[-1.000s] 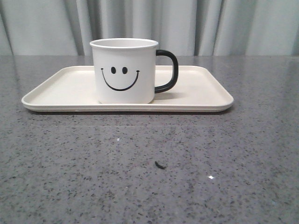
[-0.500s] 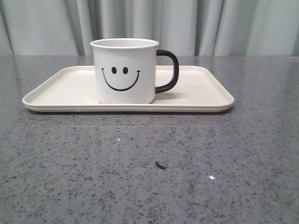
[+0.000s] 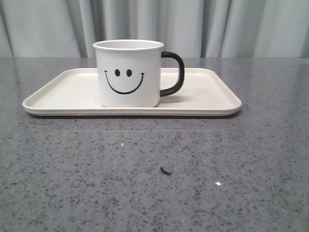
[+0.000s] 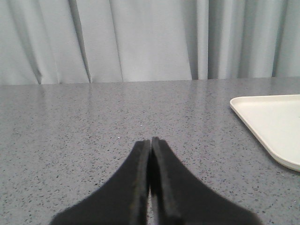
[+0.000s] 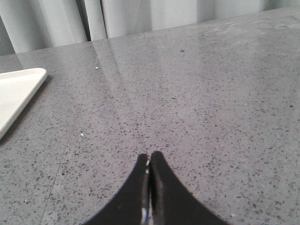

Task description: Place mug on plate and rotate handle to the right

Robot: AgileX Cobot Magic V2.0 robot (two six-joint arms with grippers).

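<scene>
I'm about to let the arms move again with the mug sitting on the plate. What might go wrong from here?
The mug stands upright on the plate, handle to the right, so the main risk is disturbing it. An arm sweeping low might clip the plate's rim and shift both. The left gripper and right gripper are shut near the table; dipping lower might scrape it.

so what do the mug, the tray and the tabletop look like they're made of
The mug looks like white enamelled metal: thin rolled rim, soft sheen, though glazed ceramic is possible. Its handle is glossy black. The plate seems matte cream plastic or melamine, evenly coloured. The table looks like polished speckled grey stone or composite, showing faint reflections.
</scene>
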